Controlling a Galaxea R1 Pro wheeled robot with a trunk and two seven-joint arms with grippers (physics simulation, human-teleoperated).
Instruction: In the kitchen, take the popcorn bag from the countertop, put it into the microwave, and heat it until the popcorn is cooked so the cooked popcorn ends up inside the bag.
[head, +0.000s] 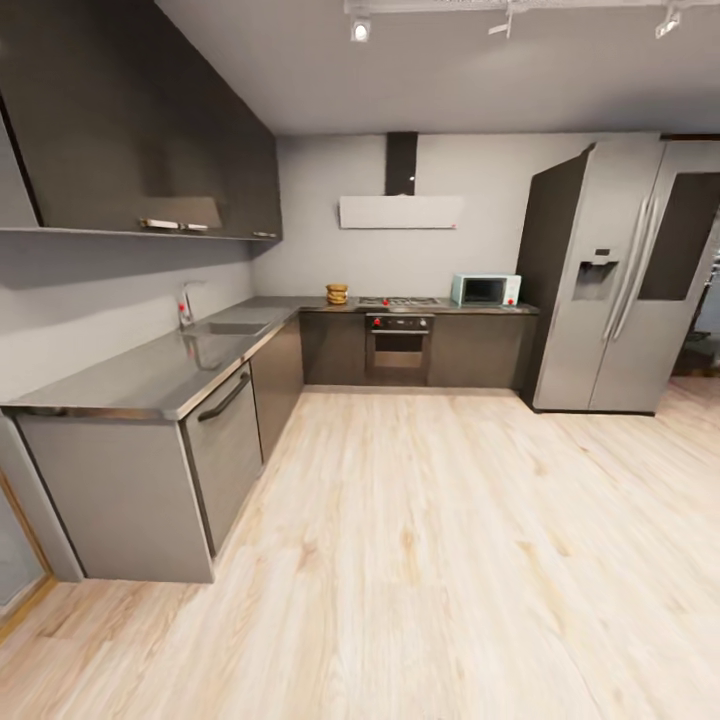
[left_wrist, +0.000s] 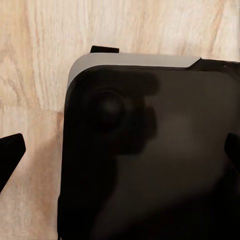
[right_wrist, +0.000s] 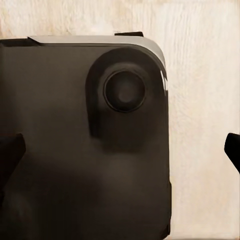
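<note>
Across the kitchen, the small tan popcorn bag (head: 338, 294) stands upright on the glossy grey countertop (head: 150, 372) along the back wall, just left of the hob. The pale mint-blue microwave (head: 486, 290) sits on the same back run, to the right of the hob, with its door shut. Both are far from me. In the left wrist view, my left gripper (left_wrist: 120, 154) is open over my dark base (left_wrist: 150, 160) and the wood floor. In the right wrist view, my right gripper (right_wrist: 120, 152) is open the same way, with nothing between its fingers.
A built-in oven (head: 399, 345) sits under the gas hob (head: 398, 301). A tall steel fridge (head: 620, 290) stands at the right. The left counter run holds a sink with faucet (head: 188, 305) under dark wall cabinets (head: 140, 130). Light wood floor (head: 430, 560) stretches between me and the back counter.
</note>
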